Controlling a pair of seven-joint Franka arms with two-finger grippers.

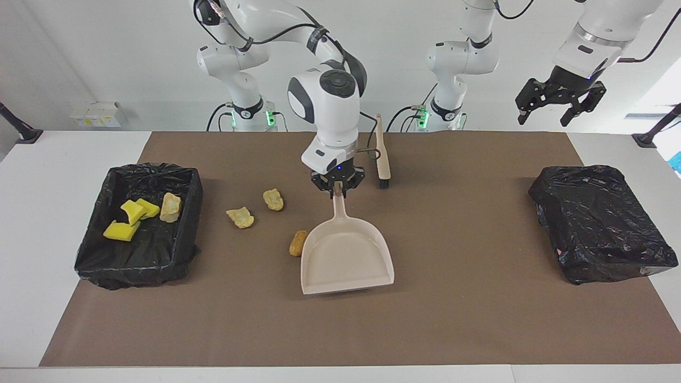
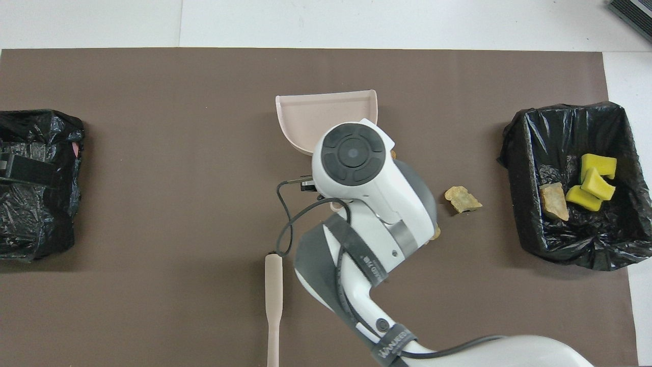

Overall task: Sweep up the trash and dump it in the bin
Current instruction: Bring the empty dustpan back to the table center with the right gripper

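Observation:
My right gripper (image 1: 338,190) is shut on the handle of the beige dustpan (image 1: 346,255), which is held above the brown mat with its mouth away from the robots. In the overhead view the arm covers the dustpan's handle. Three tan bread lumps lie on the mat: one (image 1: 298,243) is near the pan's side, and two (image 1: 273,199) (image 1: 240,217) lie between the pan and the open bin (image 1: 194,213). Only one lump (image 2: 462,199) shows fully from overhead. In that bin lie three yellow sponge chunks (image 1: 130,218) and one bread lump (image 1: 171,207). My left gripper (image 1: 558,109) is open and empty, high over the left arm's end.
The beige hand brush (image 1: 382,154) lies on the mat beside the right gripper, nearer to the robots than the pan; its handle shows from overhead (image 2: 274,306). A second bin wrapped in a black bag (image 1: 601,223) stands at the left arm's end.

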